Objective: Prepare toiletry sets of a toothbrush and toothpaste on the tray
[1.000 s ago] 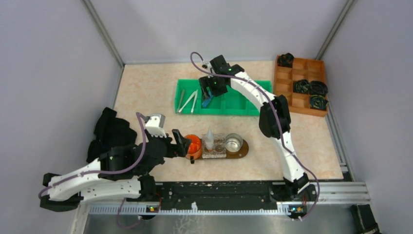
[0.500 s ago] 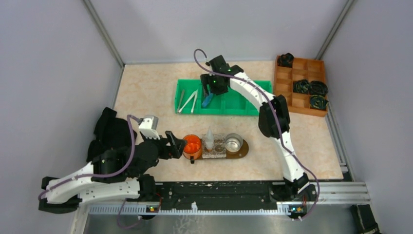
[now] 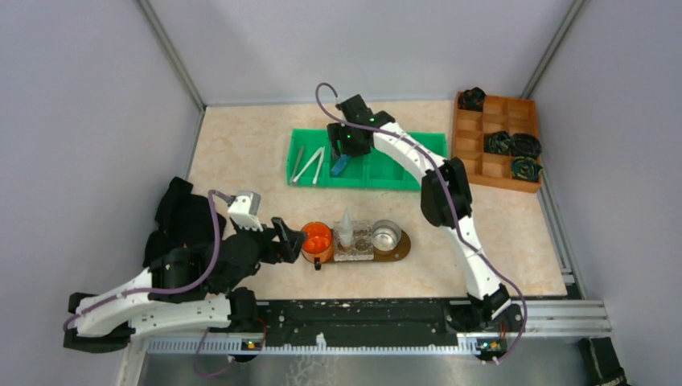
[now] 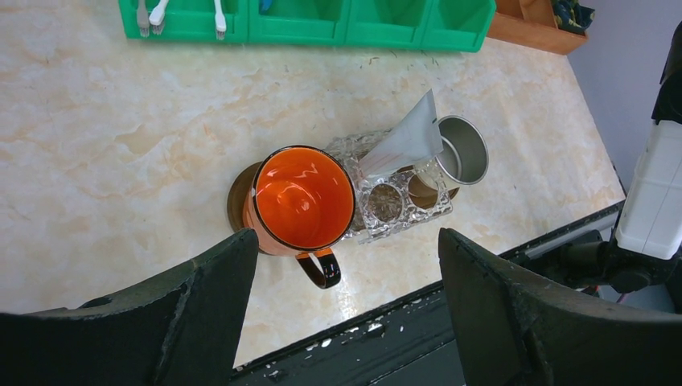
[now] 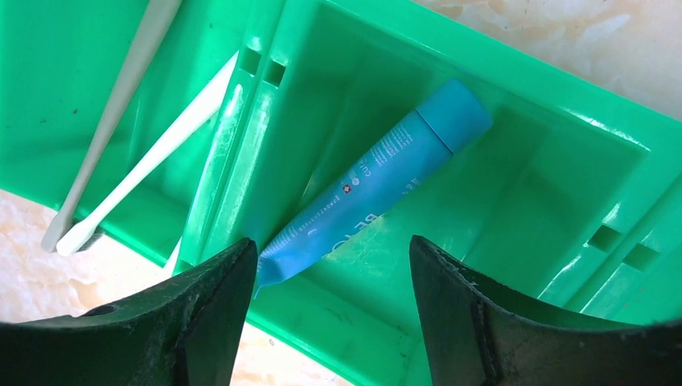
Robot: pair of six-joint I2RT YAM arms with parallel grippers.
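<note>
Toothpaste tube [image 5: 378, 181], glossy blue, slants in moulded green bin [image 5: 555, 185]; right pincer [image 5: 330, 257], left pincer [image 4: 347, 239] gape apart.

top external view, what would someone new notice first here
The bright green bin at the far middle of the table, with the right gripper hanging open over a blue tube that lies slanted in one compartment. Next, the orange mug at the left end of the dark tray near the front edge, the open left gripper just beside it.

grey walls [image 3: 80, 96], marbled tabletop [image 3: 241, 153] (beige, veined)
</note>
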